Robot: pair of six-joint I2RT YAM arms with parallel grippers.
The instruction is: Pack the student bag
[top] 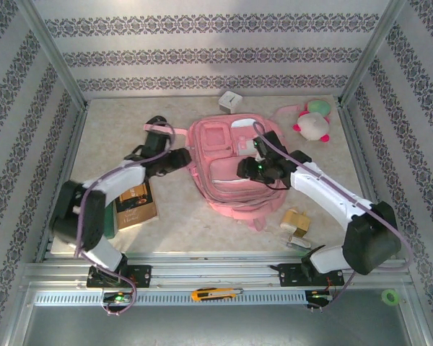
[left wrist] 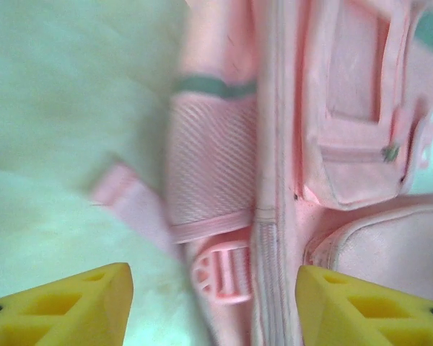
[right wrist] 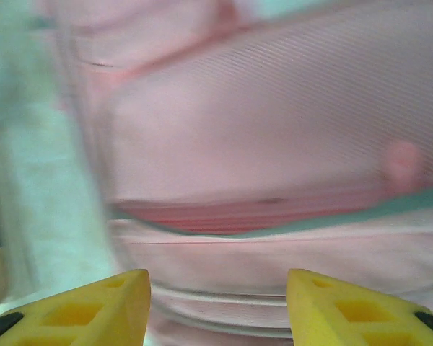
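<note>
Top view: we see bright, even light, with only faint shadows on the table.
Left wrist: we see the student bag soft, colours washed pale.
Right wrist: we see heavy smeared blur.

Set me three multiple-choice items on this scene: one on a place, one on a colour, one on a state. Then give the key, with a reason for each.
1. The plush toy lies:
A. at the near left corner
B. at the far right of the table, off the student bag
C. on top of the bag

2. The student bag is:
A. blue
B. black
C. pink

3. The left pincer is:
A. open over the bag's side
B. shut on a strap
C. shut on a zip pull

Key:
1 B: the top view shows the toy near the far right wall.
2 C: its fabric is pink in every view.
3 A: its jaws stand apart with nothing clamped.
</note>
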